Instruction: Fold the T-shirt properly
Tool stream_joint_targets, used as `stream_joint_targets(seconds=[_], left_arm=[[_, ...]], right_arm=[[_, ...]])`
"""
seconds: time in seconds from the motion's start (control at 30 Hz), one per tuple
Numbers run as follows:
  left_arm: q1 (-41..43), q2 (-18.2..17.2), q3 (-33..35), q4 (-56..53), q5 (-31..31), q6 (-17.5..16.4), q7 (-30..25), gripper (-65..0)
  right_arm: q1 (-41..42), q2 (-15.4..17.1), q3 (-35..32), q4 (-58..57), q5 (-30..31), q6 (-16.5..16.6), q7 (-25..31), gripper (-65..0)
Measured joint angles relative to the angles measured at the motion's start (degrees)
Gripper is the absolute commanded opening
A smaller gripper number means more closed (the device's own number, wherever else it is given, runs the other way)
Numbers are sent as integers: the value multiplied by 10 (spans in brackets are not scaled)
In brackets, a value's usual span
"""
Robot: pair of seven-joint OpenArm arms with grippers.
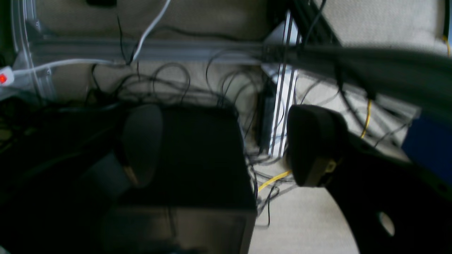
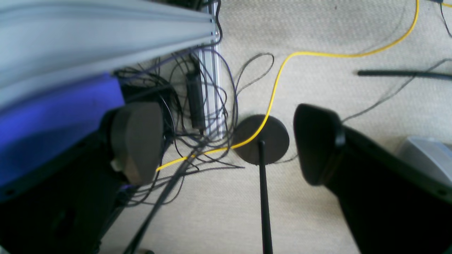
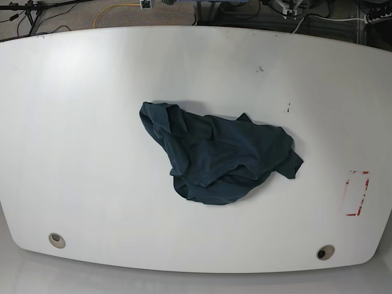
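L gripper [image 1: 226, 144]: jaws wide apart, nothing between the two dark rounded pads. Its wrist cam looks down past the table at the floor. Under the gap sits a dark box-shaped case [image 1: 197, 158], and just to the right of that an upright silver aluminium frame post [image 1: 282, 95] with black cables [image 1: 169, 81] looped round it. A white cable [image 1: 152, 26] runs off above, toward the top of the view. A yellow wire [image 1: 273, 179] lies close to the right-hand pad. View is dim and blurred.

R gripper [image 2: 229, 144]: also spread wide, empty. Below the gap, on the beige carpet floor [image 2: 335, 35], lies a round black stand base [image 2: 273, 139] with a thin black rod [image 2: 264, 197] coming up from it; a yellow cable [image 2: 282, 70] crosses over the base. Beside the left-hand pad: a blue panel [image 2: 53, 123], and above it a grey aluminium rail [image 2: 88, 31].

Neither gripper shows in the base view, so both are off the table and well apart from the garment. The dark teal-navy soft cloth T-shirt [image 3: 217, 156] lies crumpled in a heap near the middle of the white oval table [image 3: 79, 122], unfolded, nothing touching it. A red rectangle mark [image 3: 356, 193] sits by the table's edge, and two round holes near the front rim [image 3: 56, 239] [image 3: 325, 252].
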State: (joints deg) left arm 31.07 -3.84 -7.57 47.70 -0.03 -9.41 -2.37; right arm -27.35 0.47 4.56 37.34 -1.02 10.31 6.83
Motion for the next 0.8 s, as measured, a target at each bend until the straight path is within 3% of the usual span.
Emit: stream_joint_targets(seconds=[0.23,0.5,0.8], left_arm=[[55,3,0,52,0,-2,0,-138],[119,0,0,125,-69,-66,-1,-138],[195,-28,-4,205,-78,-57,1,-138]], right_arm=[[-44,-5,0,50,0,1,1,-94],[-98,-6,-1,109,0,2,-5,-94],[-181,-6,0,232,0,1,-12,-94]])
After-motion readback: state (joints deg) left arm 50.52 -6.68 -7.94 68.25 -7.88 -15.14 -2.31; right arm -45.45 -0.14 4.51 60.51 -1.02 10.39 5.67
